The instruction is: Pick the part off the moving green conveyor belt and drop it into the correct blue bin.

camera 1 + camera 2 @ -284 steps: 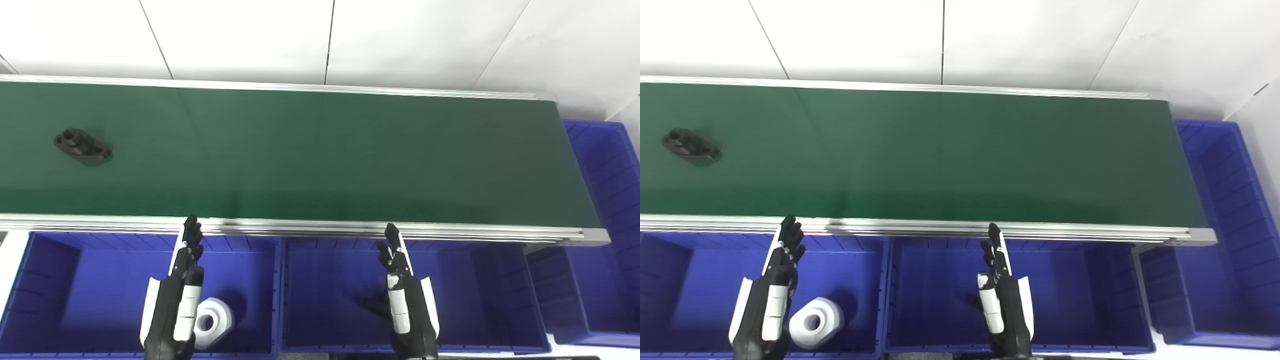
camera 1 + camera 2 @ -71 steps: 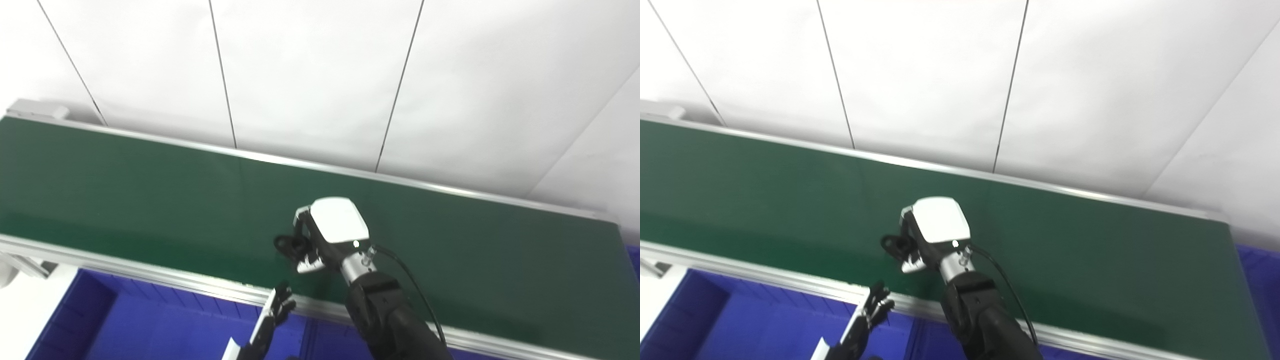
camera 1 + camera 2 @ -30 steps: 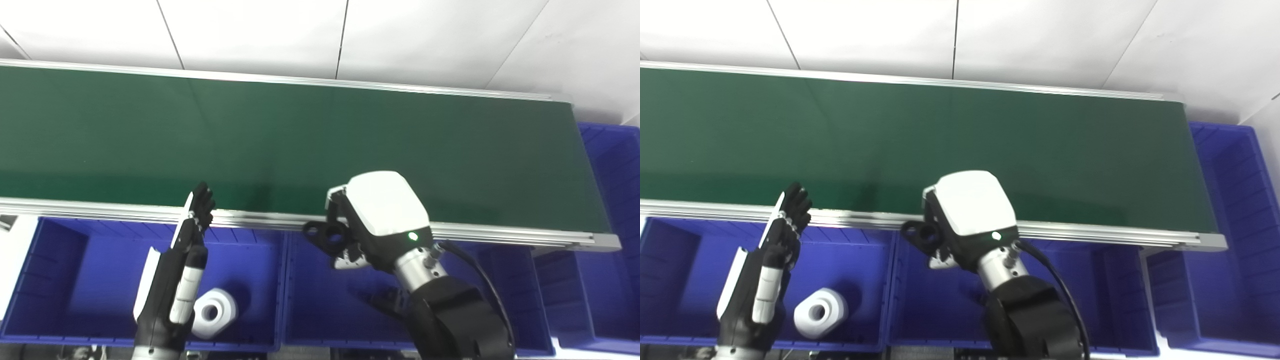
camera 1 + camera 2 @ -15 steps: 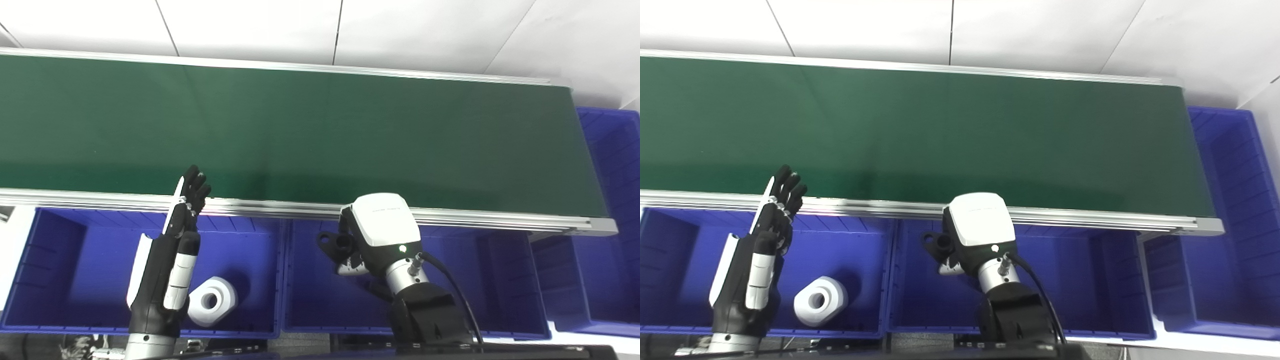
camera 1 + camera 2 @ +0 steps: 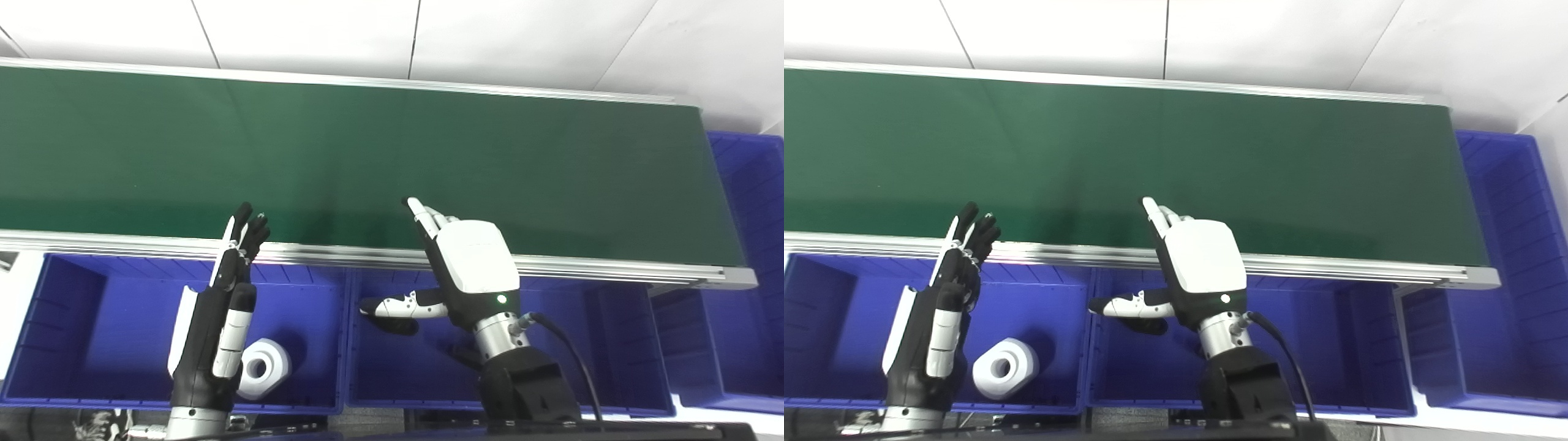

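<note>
My right hand (image 5: 468, 269) is open above the middle blue bin (image 5: 582, 373), fingers stretched toward the green belt (image 5: 367, 159) and thumb out to the left. The black part (image 5: 398, 325) shows just below the thumb, inside the middle bin; I cannot tell if it rests on the floor or is falling. In the right eye view the part (image 5: 1145, 326) lies under the thumb of the right hand (image 5: 1200, 269) too. My left hand (image 5: 217, 331) is open and empty, held upright over the left blue bin (image 5: 92, 343). The belt carries nothing.
A white ring-shaped part (image 5: 263, 369) lies in the left bin beside my left hand. A third blue bin (image 5: 750, 245) stands at the belt's right end. The belt's aluminium rail (image 5: 612, 269) runs along the bins' far edge.
My right hand opened and let go of the black part over the middle bin, and its fingers swung up toward the belt. The left hand barely moved.
</note>
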